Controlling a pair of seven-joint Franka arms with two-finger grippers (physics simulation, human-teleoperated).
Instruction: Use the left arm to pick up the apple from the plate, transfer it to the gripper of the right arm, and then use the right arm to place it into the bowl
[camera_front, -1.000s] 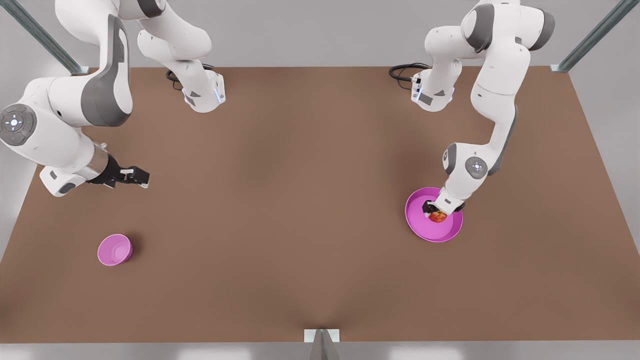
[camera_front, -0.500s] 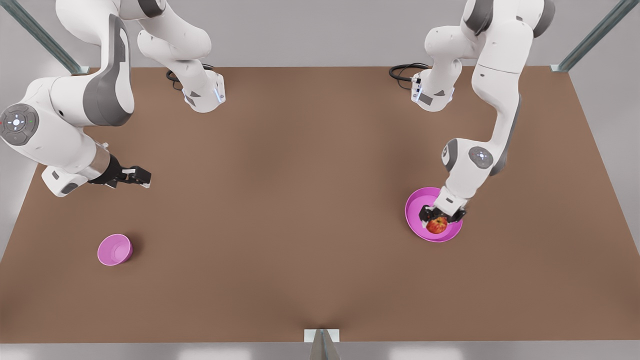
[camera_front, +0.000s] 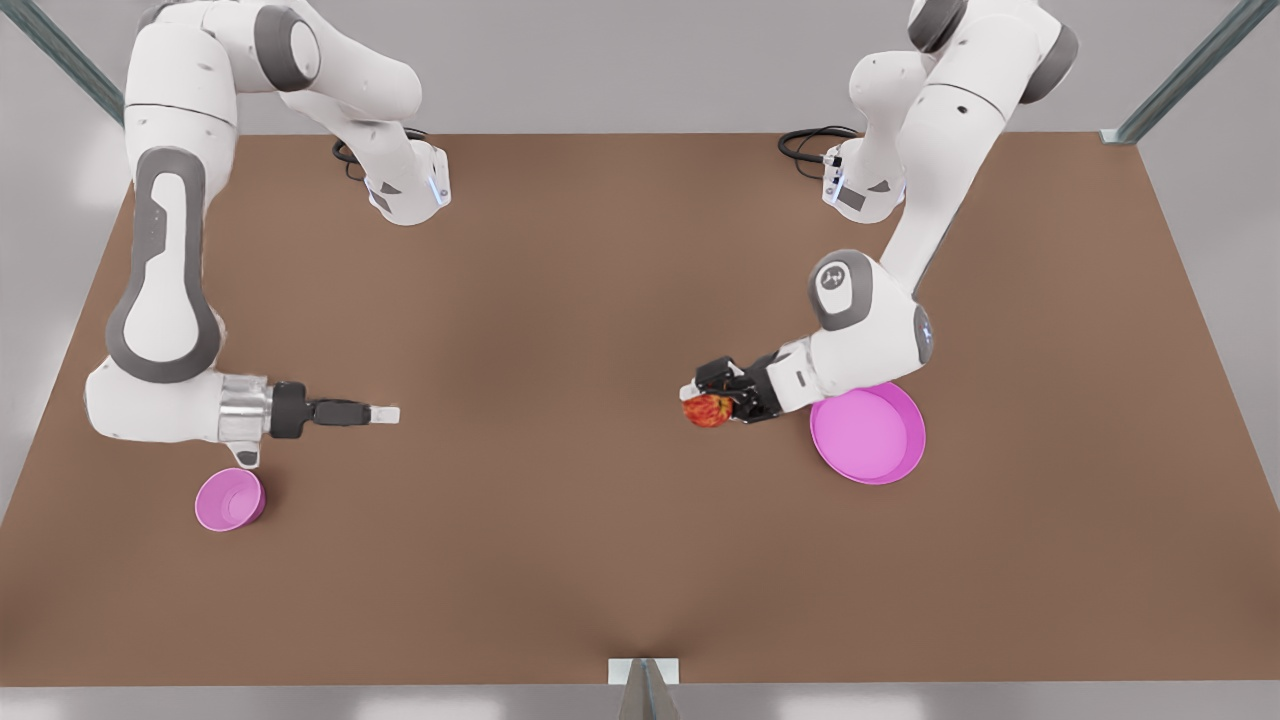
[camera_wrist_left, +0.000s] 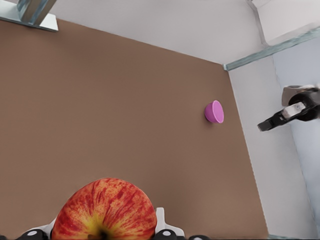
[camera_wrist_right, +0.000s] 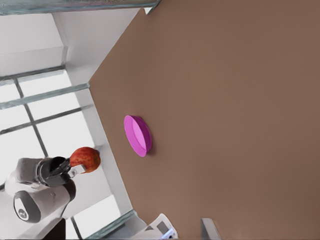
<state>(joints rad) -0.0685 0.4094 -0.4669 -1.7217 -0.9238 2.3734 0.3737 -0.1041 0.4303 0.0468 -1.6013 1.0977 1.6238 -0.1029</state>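
The left gripper (camera_front: 703, 398) is clamped on the apple (camera_front: 707, 410), holding it above the table (camera_front: 560, 300), off the plate (camera_front: 868, 433) and just beside the plate's rim on the front view's left. The gripper lies nearly level, its fingers pointing toward the front view's left, across to the other arm. In the left wrist view the apple (camera_wrist_left: 105, 210) sits between the fingertips (camera_wrist_left: 161, 220), red streaked with yellow.

The right gripper (camera_front: 385, 413) is well apart from the apple, on the front view's left half, also level and pointing at the left gripper. Its fingers look close together in the front view, but I cannot tell for sure. The bowl (camera_front: 230, 499) stands on the table close by that arm's wrist, toward the camera. The right wrist view shows the plate (camera_wrist_right: 137, 135) edge-on and the held apple (camera_wrist_right: 85, 159) far off
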